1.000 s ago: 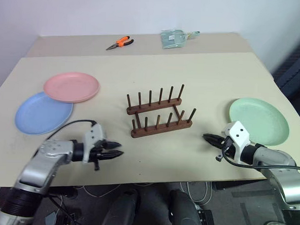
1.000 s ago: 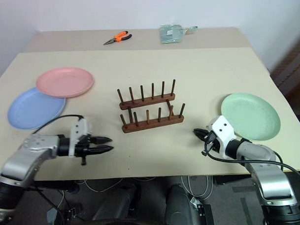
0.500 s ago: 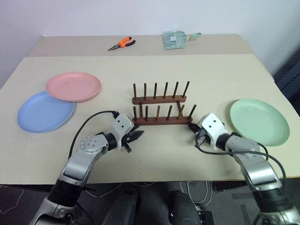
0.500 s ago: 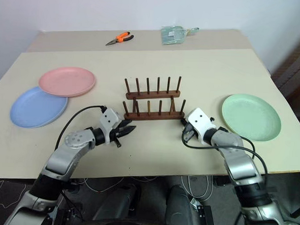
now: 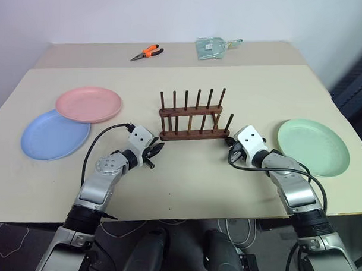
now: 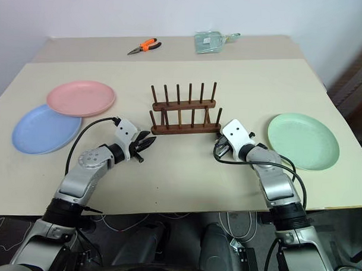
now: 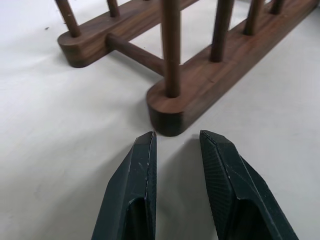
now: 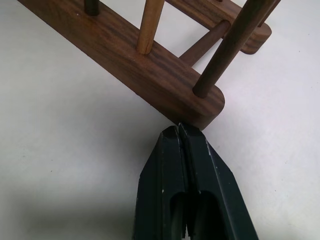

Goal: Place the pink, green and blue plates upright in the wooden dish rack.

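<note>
Dark grained wooden dish rack [image 5: 192, 121], thin round upright pegs.

Pink plate [image 5: 89, 104] overlapping blue plate [image 5: 54, 134], table left; green plate [image 5: 313, 146] right; empty wooden dish rack [image 5: 193, 119] centre.

The pink plate [image 5: 88, 104] lies over the far edge of the blue plate [image 5: 54, 135], hiding that part of its rim. In the left wrist view, the wooden dish rack [image 7: 200, 75] is cut off by the picture's edge: its pegs lose their tops and both bars run out of sight. In the right wrist view the rack's pegs and bars are cropped as well. Beyond the rack, at the back of the bench [image 5: 185, 183], a pale green packet [image 5: 209, 46] is too small to identify. The right hand [image 5: 231, 155] has its fingertips showing past its own white housing.
</note>
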Robot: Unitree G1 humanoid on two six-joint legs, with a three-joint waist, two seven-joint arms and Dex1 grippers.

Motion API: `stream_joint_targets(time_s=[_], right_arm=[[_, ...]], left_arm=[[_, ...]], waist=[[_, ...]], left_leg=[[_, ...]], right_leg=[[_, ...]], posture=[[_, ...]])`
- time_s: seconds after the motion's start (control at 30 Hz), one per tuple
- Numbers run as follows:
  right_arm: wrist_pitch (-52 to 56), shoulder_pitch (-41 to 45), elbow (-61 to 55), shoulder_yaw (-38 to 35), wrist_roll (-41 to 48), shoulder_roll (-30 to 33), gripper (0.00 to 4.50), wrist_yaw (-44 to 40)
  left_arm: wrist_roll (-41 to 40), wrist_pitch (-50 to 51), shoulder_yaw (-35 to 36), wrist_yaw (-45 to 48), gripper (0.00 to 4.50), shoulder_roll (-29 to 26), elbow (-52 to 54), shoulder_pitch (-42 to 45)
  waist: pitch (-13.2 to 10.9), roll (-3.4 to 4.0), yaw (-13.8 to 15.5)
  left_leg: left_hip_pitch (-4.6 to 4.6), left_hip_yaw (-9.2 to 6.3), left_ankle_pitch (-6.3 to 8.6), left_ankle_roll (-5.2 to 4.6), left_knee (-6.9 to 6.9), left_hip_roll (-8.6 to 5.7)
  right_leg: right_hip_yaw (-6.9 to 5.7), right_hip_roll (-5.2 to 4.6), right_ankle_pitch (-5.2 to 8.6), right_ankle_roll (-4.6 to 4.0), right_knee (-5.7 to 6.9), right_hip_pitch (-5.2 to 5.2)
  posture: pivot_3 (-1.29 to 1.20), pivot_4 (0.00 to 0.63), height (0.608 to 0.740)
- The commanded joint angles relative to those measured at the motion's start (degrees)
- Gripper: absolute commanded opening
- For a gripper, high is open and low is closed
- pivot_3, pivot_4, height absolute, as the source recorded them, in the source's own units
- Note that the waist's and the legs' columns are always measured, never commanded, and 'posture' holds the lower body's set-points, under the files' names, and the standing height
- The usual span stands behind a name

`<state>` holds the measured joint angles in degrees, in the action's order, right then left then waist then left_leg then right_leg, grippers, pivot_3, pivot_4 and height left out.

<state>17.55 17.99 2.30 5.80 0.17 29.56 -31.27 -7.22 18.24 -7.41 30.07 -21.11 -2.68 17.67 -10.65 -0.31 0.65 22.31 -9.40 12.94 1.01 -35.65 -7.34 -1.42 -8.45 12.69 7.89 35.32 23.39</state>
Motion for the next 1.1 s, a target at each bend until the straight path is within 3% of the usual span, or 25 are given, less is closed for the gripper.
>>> stream_joint_targets(time_s=[0.03,0.3,0.4,0.53,0.57,0.63,0.93,1.1], right_arm=[[0.05,-1.59,-2.44,-2.33,0.21,1.81,0.00,-0.39],[2.57,-7.40,-14.72,-7.18,7.22,9.52,0.00,-10.26],[5.98,-8.37,-18.95,-7.60,12.18,10.82,0.82,-14.66],[9.86,-8.49,-24.22,-5.91,15.84,11.09,2.79,-17.63],[10.06,-8.14,-24.62,-5.32,15.69,10.80,3.41,-17.56],[9.96,-7.33,-24.17,-4.41,15.24,10.22,4.38,-17.22],[5.85,-4.52,-19.62,-1.28,13.30,8.90,4.38,-17.44],[5.13,-4.72,-19.78,-1.30,13.01,8.41,4.38,-16.73]], left_arm=[[1.74,0.92,0.76,-0.79,1.37,-1.24,-1.92,-1.55],[-2.98,2.77,6.50,0.26,1.37,-3.71,5.76,-5.65],[-7.05,5.45,13.42,-2.87,2.21,-3.09,9.14,-5.58],[-9.57,6.22,26.07,-16.60,4.19,0.37,11.71,-1.00],[-9.85,6.18,30.27,-22.35,4.50,1.66,11.60,1.17],[-10.96,7.48,37.26,-31.54,4.50,3.69,12.02,4.81],[-22.36,20.84,51.56,-47.71,4.50,7.90,10.47,11.85],[-30.54,24.45,54.65,-45.09,4.50,6.33,1.53,16.08]], waist=[[0.00,0.00,0.00],[-0.01,0.05,-0.70],[-0.06,-0.02,-1.14],[-0.17,-0.20,-0.98],[-0.19,-0.25,-0.80],[-0.18,-0.31,-0.38],[-0.28,-0.49,0.43],[-0.33,-0.59,0.18]], left_leg=[[0.00,0.00,0.00,0.00,0.00,-0.01],[0.03,0.04,0.01,0.00,0.09,0.02],[0.06,0.00,0.01,0.00,0.09,0.06],[0.12,-0.08,0.01,0.01,0.04,0.16],[0.14,-0.08,0.01,0.01,0.02,0.15],[0.15,-0.09,0.02,0.02,0.00,0.15],[0.21,-0.11,0.12,0.10,-0.21,0.12],[0.22,-0.11,0.14,0.13,-0.30,0.14]], right_leg=[[0.00,-0.01,0.00,0.00,0.00,0.00],[0.01,-0.01,0.03,0.05,-0.03,0.07],[0.00,0.01,0.04,0.06,-0.02,0.09],[-0.02,0.15,0.04,0.06,-0.04,0.09],[-0.02,0.15,0.04,0.05,-0.05,0.09],[-0.04,0.16,0.04,0.06,-0.08,0.09],[-0.06,0.22,0.04,0.11,-0.11,0.04],[-0.07,0.25,0.01,0.14,-0.09,0.02]], posture=[[0.00,0.150,0.739],[0.00,0.150,0.739],[0.00,0.150,0.739],[0.00,0.150,0.739],[0.00,0.150,0.739],[0.00,0.150,0.739],[0.00,0.150,0.739],[0.00,0.150,0.739]])
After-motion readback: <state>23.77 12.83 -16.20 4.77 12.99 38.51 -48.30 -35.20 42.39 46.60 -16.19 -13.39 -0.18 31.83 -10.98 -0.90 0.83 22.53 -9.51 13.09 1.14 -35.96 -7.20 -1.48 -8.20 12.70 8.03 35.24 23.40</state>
